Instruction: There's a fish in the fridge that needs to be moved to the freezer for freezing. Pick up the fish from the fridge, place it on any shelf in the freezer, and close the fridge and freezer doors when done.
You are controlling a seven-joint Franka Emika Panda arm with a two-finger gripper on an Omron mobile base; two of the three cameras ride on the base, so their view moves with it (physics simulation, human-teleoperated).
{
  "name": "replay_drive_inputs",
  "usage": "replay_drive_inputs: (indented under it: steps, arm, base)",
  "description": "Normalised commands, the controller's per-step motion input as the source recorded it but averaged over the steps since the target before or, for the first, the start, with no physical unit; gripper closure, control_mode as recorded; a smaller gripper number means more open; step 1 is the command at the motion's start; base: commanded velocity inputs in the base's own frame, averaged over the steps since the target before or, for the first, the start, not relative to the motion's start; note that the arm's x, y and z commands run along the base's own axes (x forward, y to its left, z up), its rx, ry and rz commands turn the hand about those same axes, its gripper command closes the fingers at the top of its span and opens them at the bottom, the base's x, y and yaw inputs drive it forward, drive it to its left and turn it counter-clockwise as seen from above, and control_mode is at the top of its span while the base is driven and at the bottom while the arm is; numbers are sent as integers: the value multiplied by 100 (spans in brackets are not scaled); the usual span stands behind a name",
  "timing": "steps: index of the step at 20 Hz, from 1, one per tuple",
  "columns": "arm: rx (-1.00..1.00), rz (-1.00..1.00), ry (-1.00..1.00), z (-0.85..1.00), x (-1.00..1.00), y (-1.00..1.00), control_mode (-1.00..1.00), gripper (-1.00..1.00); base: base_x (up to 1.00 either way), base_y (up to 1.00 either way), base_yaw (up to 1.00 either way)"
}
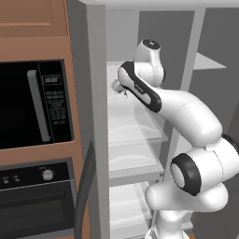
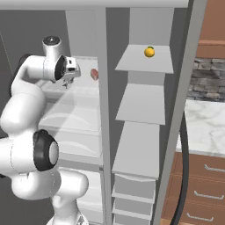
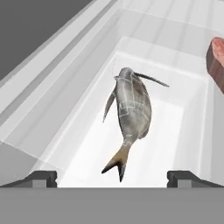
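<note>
Over on the left: black built-in microwave [image 1: 35, 103] set in wood cabinetry, oven control strip below it. Next along, the fridge [image 1: 133, 135] standing open, translucent glass shelves stacked inside. White arm reaching in over an upper shelf, gripper [image 2: 67, 83] pointing down – jaws spread wide, nothing between them.

Straight under the hand: the fish [image 3: 129, 114], lying flat on the pale translucent shelf, between the two fingertips [image 3: 40, 178] but apart from both. Slim grey body with a scaly, cracked-looking texture, darker olive-brown along one side, thin fins sticking out, forked tail going yellowish-tan toward the hand. Small red piece [image 3: 216, 63] just beside it, further right on that shelf.

Right of the divider – the freezer [image 2: 143, 110], narrower, plain solid grey shelves, small orange-yellow fruit [image 2: 149, 52] sitting on the top one. Freezer door [image 2: 178, 114] swung open too, dark bar handle along it.
</note>
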Motion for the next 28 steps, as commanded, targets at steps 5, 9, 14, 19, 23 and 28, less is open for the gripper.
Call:
replay_drive_inputs:
  steps: [5,9,14,19,23,28]
  arm:
    - [0,0,0,-15,42,2,-100,-100]
    - [0,0,0,-26,40,0,-100,-100]
    - [0,0,0,-27,42,0,-100,-100]
    - [-1,0,0,-20,18,16,-100,-100]
    - [-1,0,0,-27,2,7,-100,100]
    - [-2,0,0,-24,0,4,-100,100]
  base:
    - [0,0,0]
    - [0,0,0]
    - [0,0,0]
    - [0,0,0]
    - [0,0,0]
    - [0,0,0]
